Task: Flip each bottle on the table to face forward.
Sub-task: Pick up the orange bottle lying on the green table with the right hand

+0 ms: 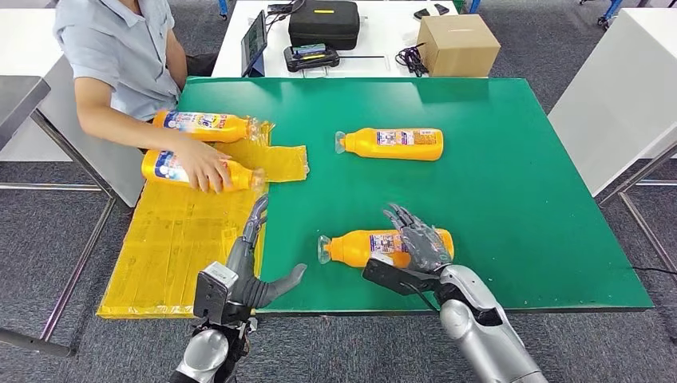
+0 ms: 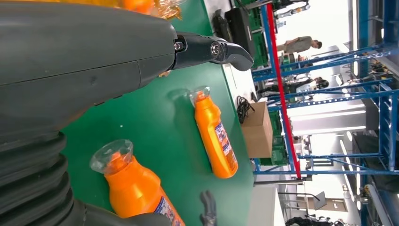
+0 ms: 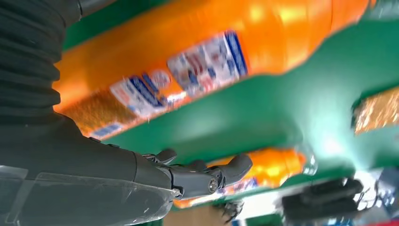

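Note:
Two orange bottles with clear caps lie on their sides on the green table. The near bottle has its cap to the left. My right hand hovers over its label end with fingers spread, holding nothing. Further back lies the far bottle, apart from both hands. My left hand is at the table's left front edge, fingers stretched out and empty. Two more orange bottles lie on a yellow sheet. A person's hand rests on the nearer one.
The person sits at the table's left side, forearm reaching over the yellow sheet. Behind the green table stands a white table with a black case, a cardboard box and a tablet. Another white table stands at the right.

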